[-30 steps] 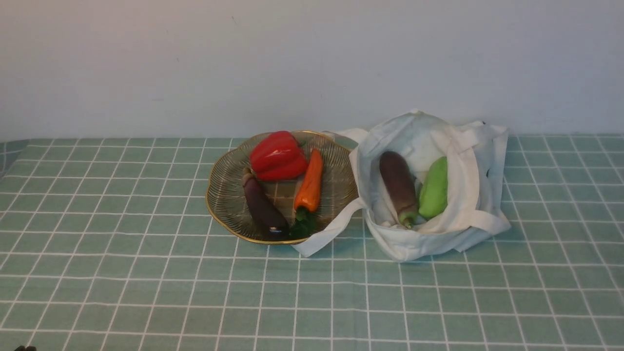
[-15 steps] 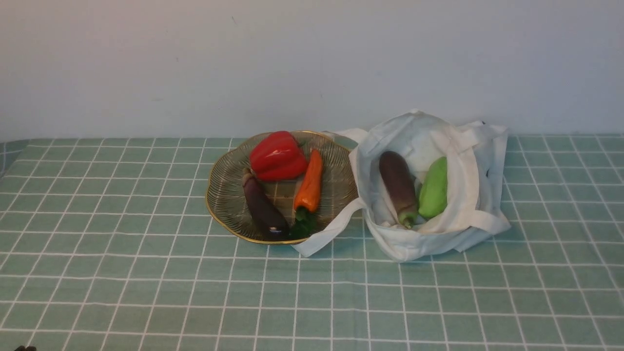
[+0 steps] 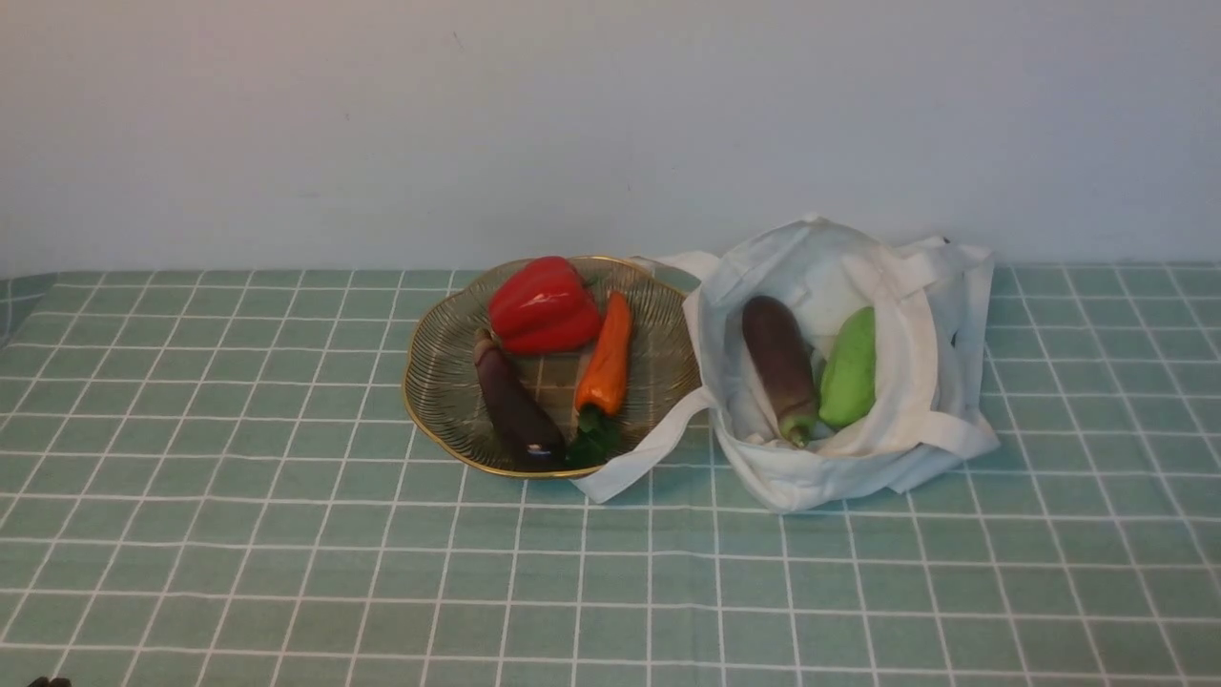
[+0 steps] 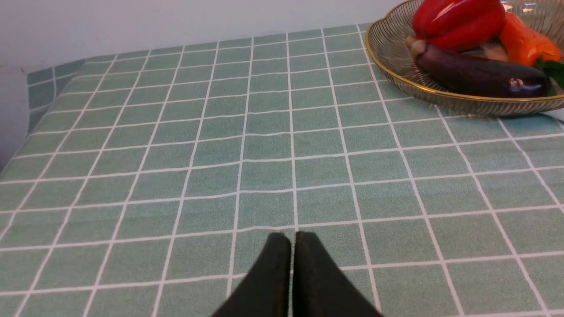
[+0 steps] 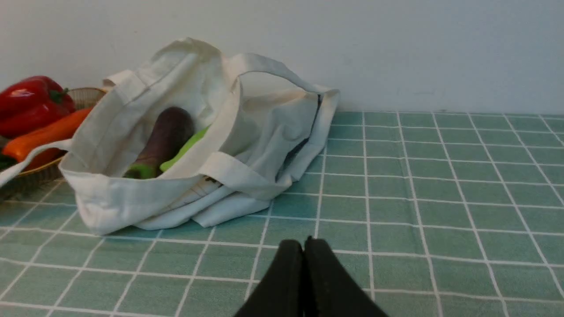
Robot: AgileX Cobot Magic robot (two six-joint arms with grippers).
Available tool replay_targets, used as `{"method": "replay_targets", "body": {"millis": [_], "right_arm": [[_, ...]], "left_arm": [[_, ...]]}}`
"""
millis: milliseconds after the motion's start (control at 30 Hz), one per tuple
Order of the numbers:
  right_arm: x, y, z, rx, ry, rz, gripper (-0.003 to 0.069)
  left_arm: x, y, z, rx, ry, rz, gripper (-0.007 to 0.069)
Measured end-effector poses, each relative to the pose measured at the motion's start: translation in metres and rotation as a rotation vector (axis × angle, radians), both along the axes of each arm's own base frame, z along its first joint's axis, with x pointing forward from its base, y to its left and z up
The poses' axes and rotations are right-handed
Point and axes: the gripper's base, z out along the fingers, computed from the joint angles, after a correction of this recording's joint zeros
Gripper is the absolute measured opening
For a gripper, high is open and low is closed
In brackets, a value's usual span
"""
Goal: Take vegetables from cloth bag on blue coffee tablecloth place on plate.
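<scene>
The white cloth bag [image 3: 897, 382] lies open on the teal grid tablecloth [image 3: 286, 534], right of the gold-rimmed glass plate [image 3: 439, 382]. In the bag lie a purple-brown eggplant with a green stem [image 3: 780, 367] and a light-green oblong vegetable [image 3: 849, 370]; both show in the right wrist view, eggplant [image 5: 165, 134] and green one [image 5: 185, 147]. On the plate lies a slim dark-purple eggplant [image 3: 515, 405], also in the left wrist view [image 4: 476, 75]. My left gripper [image 4: 293, 240] is shut and empty over bare cloth, short of the plate [image 4: 396, 79]. My right gripper [image 5: 304, 246] is shut and empty, in front of the bag [image 5: 132, 198].
A red bell pepper [image 3: 544, 305] and an orange pepper [image 3: 606, 367] lie on the plate too. One bag strap [image 3: 639, 458] drapes over the plate's near rim. A pale wall [image 3: 610, 124] stands close behind. The cloth's left edge drops off in the left wrist view [image 4: 17, 110].
</scene>
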Motion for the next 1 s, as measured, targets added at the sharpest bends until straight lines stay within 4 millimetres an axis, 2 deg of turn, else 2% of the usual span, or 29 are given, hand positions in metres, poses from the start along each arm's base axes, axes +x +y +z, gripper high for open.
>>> {"method": "replay_targets", "body": {"millis": [1000], "right_arm": [[-0.0006,-0.0010,-0.0032,-0.003,0.026,-0.017,-0.0015]], "left_arm": [[0.0000,0.0000,0.0000,0.000,0.000,0.000,-0.0005]]}}
